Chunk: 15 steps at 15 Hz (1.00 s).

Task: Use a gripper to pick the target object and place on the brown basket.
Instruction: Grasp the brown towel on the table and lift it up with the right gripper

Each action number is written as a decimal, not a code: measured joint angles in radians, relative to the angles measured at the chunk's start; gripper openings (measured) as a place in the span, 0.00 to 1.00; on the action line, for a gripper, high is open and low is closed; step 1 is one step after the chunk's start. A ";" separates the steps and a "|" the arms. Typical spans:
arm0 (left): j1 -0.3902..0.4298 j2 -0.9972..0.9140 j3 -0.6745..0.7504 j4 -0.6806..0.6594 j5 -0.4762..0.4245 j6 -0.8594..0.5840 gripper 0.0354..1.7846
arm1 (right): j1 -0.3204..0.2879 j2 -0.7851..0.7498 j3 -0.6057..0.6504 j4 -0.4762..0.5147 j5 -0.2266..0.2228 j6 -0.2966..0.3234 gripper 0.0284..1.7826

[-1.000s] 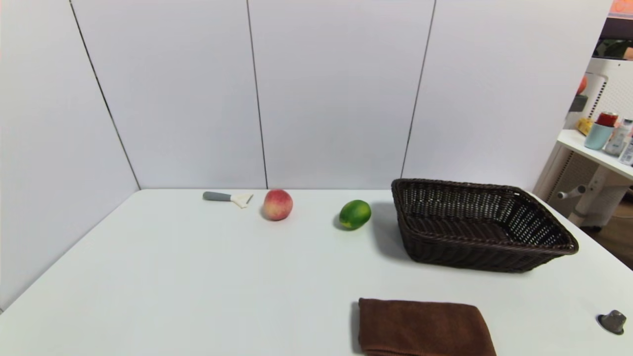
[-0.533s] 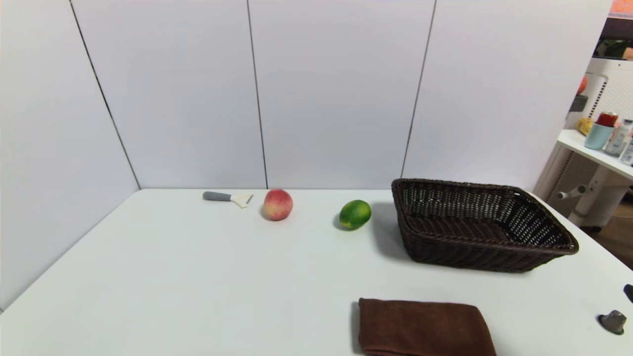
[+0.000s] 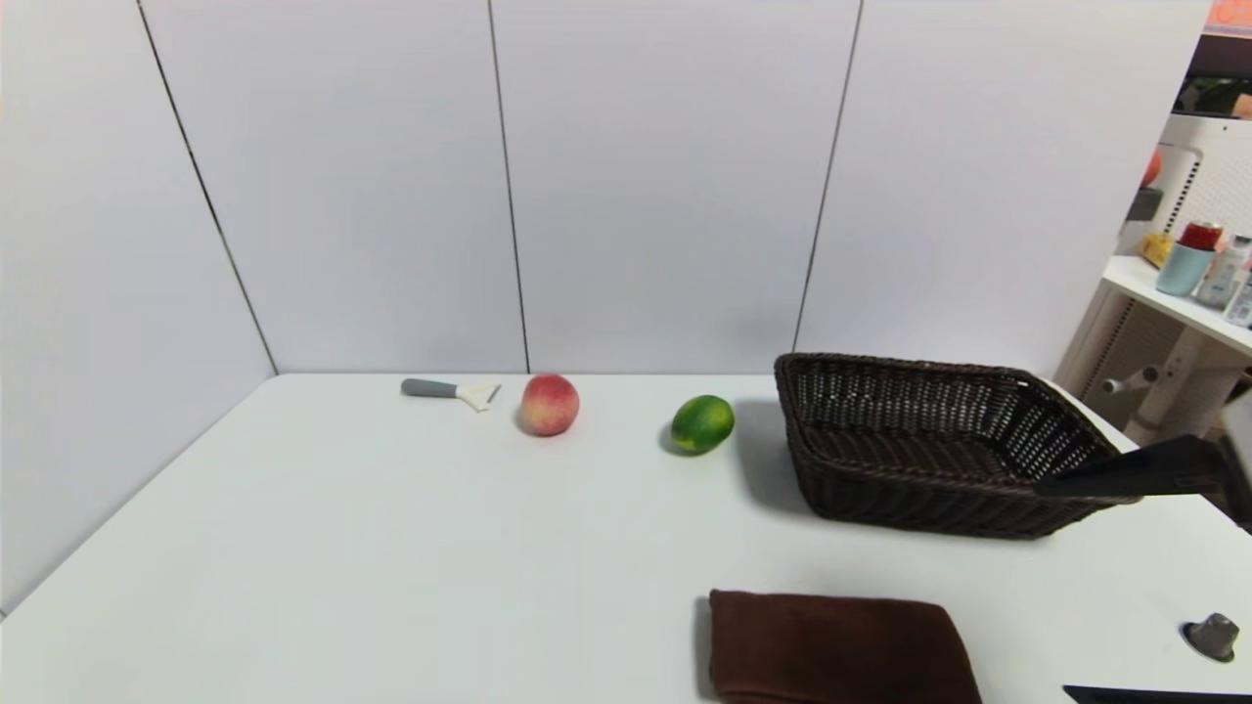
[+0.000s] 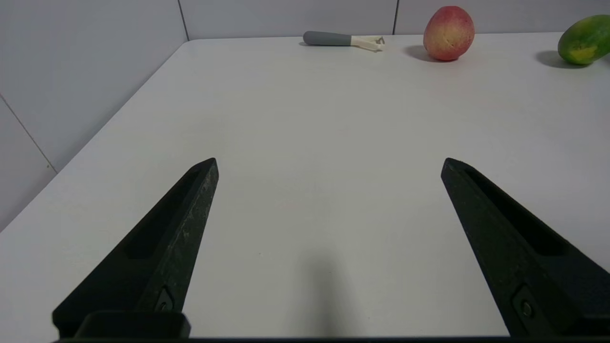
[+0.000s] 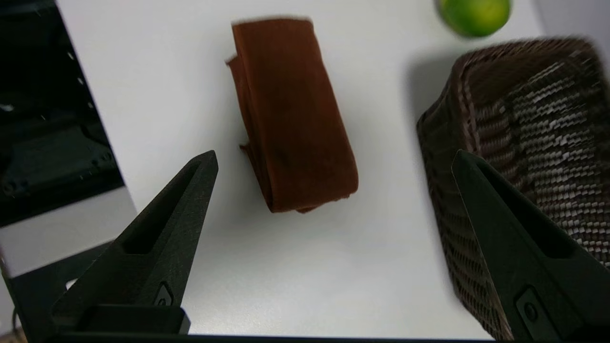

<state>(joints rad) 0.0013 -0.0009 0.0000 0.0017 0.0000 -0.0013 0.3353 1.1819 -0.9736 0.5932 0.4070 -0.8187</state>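
Observation:
The folded brown towel [image 3: 841, 650] lies flat at the table's near edge, in front of the brown basket [image 3: 910, 508]. My right gripper [image 3: 1051, 587] reaches in from the right edge, open and empty, above the table to the right of the towel and by the basket's near right corner. In the right wrist view the gripper [image 5: 333, 157] is spread wide, with the towel [image 5: 293, 114] ahead of the fingers and the basket [image 5: 524, 124] beside one finger. My left gripper [image 4: 329, 162] is open and empty over bare table at the left, out of the head view.
A green lime [image 3: 702, 423] sits left of the basket, a red-yellow peach [image 3: 549, 404] and a grey-handled tool [image 3: 450, 391] lie further left near the back wall. A small grey object [image 3: 1213, 636] lies at the table's near right. A shelf [image 3: 1193, 293] stands beyond the right edge.
My right gripper has come into the head view from the right edge, moving left toward the towel and basket. The towel, basket and fruit have not moved.

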 joint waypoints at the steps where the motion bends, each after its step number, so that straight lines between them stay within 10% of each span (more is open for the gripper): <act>1: 0.000 0.000 0.000 0.000 0.000 0.000 0.94 | 0.023 0.052 -0.003 0.000 -0.046 -0.001 0.95; 15: 0.000 0.000 0.000 0.000 0.000 0.001 0.94 | 0.151 0.509 0.068 -0.212 -0.194 -0.007 0.95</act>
<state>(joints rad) 0.0013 -0.0009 0.0000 0.0017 0.0000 -0.0004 0.4868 1.6911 -0.9057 0.3813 0.2130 -0.8253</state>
